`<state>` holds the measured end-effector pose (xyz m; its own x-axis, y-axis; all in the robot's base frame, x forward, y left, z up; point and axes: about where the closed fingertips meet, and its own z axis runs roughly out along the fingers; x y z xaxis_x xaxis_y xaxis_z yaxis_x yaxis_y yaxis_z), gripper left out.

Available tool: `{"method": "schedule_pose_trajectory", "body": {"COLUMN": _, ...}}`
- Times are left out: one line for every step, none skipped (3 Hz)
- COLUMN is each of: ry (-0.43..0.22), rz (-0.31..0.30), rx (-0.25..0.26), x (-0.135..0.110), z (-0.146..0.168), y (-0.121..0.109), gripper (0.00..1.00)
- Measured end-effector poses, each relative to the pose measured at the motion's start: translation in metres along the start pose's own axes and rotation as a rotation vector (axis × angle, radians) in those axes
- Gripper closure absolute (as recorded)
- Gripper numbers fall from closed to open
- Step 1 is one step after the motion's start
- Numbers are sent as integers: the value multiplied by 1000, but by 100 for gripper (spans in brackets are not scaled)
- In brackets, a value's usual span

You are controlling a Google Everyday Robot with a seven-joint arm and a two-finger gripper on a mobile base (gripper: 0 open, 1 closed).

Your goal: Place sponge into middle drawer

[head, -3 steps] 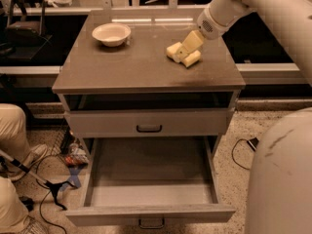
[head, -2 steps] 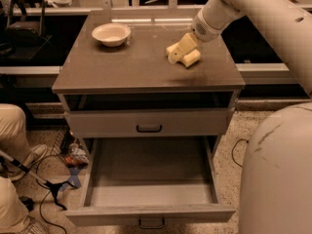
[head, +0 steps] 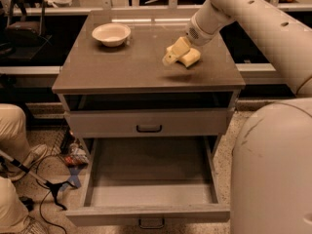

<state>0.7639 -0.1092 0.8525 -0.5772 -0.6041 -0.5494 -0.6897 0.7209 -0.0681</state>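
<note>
Pale yellow sponge (head: pixel 191 57) resting just below the open fingers of the gripper (head: pixel 174 52), on the right rear part of the grey-brown cabinet top (head: pixel 131 69), faint shadow on the surface beneath it. White robot arm (head: pixel 243 13) reaching down to it from the upper right. Cream bowl (head: pixel 111 34) resting at the left rear of the same top, well apart from the sponge.

Below the top, a dark open recess (head: pixel 146 101), then the upper drawer front (head: pixel 146 122), closed, with its black handle. Under that, the middle drawer (head: pixel 151 189) pulled fully out toward the camera, smooth grey floor bare (small dark bar handle just visible at the bottom edge).

Rounded white robot body (head: pixel 273 169) filling the lower right corner. At left, the tan-trousered legs (head: pixel 12 130) of a seated person and black cables (head: pixel 48 186) trailing over the speckled floor (head: pixel 53 145). Dark chair (head: pixel 22 23) behind the cabinet at upper left.
</note>
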Motion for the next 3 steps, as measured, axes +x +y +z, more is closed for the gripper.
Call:
{"method": "schedule_pose_trajectory", "body": {"ry": 3, "rz": 9, "rx": -17, "x": 0, "z": 10, "y": 2, "gripper": 0}}
{"method": "schedule_pose_trajectory", "body": {"ry": 6, "rz": 18, "rx": -36, "x": 1, "z": 19, "y": 4, "gripper": 26}}
{"method": "schedule_pose_trajectory", "body": {"ry": 7, "rz": 20, "rx": -43, "x": 2, "z": 22, "y": 4, "gripper": 50}}
